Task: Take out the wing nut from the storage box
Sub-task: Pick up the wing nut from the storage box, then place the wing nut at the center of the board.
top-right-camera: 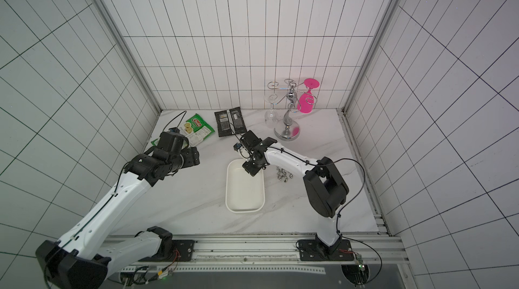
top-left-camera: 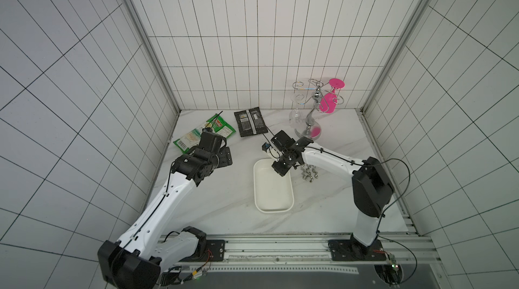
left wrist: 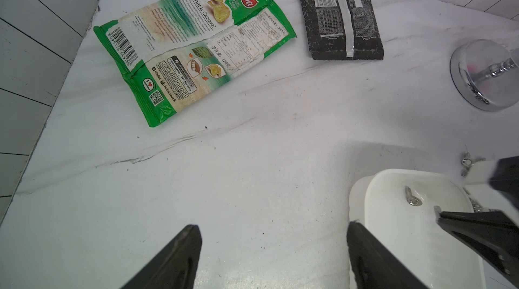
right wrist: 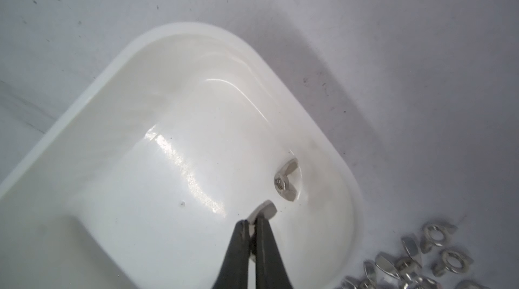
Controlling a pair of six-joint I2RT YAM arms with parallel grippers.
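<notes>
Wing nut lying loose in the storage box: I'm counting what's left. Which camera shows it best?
The right wrist view: the wing nut lies close and sharp on the storage box floor. The left wrist view shows it smaller; in both top views it cannot be made out.

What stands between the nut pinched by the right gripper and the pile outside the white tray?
Only the low wall of the storage box: the wing nut in the right gripper must clear it to reach the pile of wing nuts. A second wing nut lies on the box floor, seemingly off that path.
</notes>
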